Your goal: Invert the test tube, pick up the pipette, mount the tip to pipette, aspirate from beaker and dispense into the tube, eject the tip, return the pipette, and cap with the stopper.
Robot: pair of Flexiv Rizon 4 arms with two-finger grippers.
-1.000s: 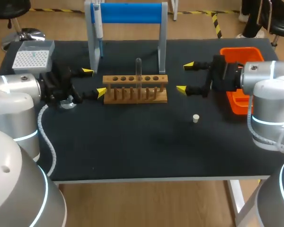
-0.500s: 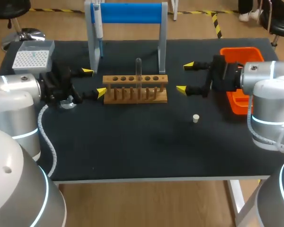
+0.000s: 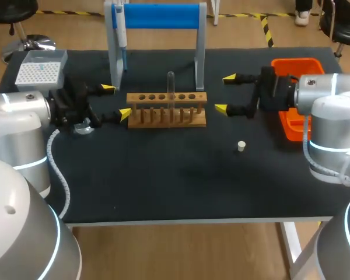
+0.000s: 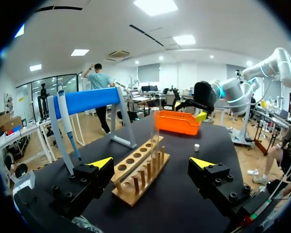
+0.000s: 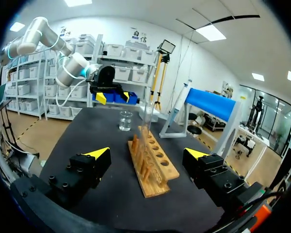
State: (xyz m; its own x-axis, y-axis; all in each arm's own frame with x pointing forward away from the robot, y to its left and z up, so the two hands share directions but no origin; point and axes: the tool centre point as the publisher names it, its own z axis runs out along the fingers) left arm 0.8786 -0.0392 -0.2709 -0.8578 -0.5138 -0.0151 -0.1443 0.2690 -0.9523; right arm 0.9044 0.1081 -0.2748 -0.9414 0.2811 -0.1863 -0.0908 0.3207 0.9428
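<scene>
Yellow-tipped left jaws spread wide, empty, parked just off the left end of the light wooden test-tube rack (image 3: pixel 167 109). Right jaws in the same state, wide apart and empty, off the rack's right end. Likely staged either side of the rack for access to the clear glass test tube (image 3: pixel 171 86), upright in a middle hole, other holes vacant. Rounded end apparently up, so inversion judged not yet done; tube contents not discernible.

Small clear glass beaker (image 5: pixel 125 120) on the black surface (image 3: pixel 175 181), right by the left arm's wrist, close to the rack for short aspirate travel. Liquid level unreadable.

White-and-blue pipette (image 3: pixel 121 29) hung on the blue-barred grey stand (image 3: pixel 157 16) behind the rack, upright and easy to grab. Grey tip box (image 3: pixel 39 70) with white perforated top at the far left corner, near the left arm.

Orange plastic bin (image 3: pixel 294 65) beside the right arm, probably for ejected tips; inside not visible. Small white stopper (image 3: pixel 241 146) loose on the surface in front of the right jaws, well apart from the rack, ready for capping.
</scene>
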